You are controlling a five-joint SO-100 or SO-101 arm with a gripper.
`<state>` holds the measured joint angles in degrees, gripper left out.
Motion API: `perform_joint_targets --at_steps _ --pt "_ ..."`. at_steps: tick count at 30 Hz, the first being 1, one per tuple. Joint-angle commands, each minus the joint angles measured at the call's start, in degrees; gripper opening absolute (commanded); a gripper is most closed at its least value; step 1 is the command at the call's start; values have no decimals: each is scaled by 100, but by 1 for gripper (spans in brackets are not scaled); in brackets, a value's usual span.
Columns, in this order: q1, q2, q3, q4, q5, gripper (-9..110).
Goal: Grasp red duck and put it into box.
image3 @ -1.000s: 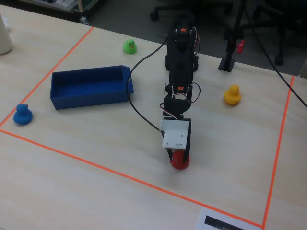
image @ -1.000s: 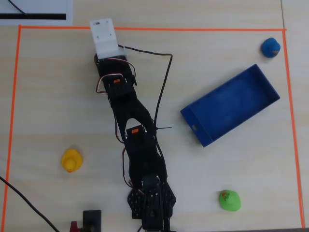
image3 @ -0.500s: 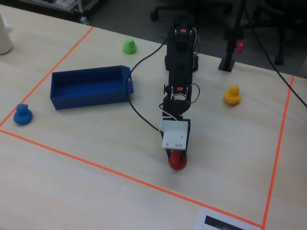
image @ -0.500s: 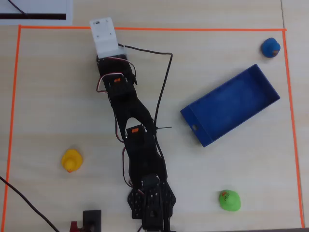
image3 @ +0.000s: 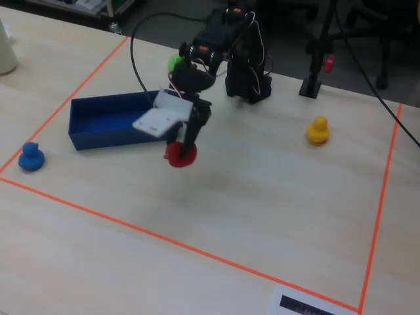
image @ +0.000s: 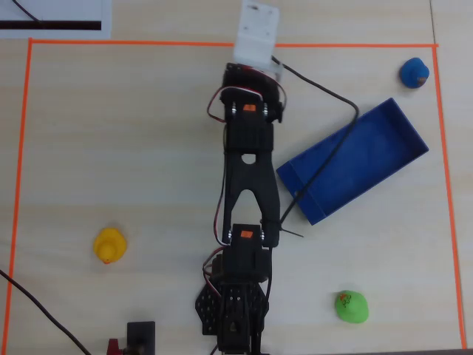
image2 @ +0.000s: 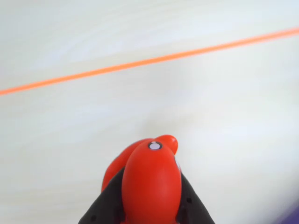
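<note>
fixed view: i had the gripper (image3: 182, 152) clamped on the red duck (image3: 178, 155), held up off the table (image3: 275, 197), just beside the near end of the blue box (image3: 98, 134). wrist view showed the duck (image2: 150, 179) pinched between both black fingers (image2: 189, 205), orange tape line (image2: 140, 60) across the table ahead. overhead view: duck hidden under the arm (image: 250, 155); box (image: 399, 159) sat right of the arm.
</note>
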<state>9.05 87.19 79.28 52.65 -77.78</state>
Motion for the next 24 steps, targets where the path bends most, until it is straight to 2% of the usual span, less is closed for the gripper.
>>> perform_joint_targets --at_steps 1,8,12,17,24 --pt "1055 659 -439 229 -158 0" --pt "3103 360 -686 220 -650 0" --pt "3858 -26 -615 123 -773 0" --pt "4236 -554 -439 -35 -721 0" --pt "4166 -466 615 -431 -694 0"
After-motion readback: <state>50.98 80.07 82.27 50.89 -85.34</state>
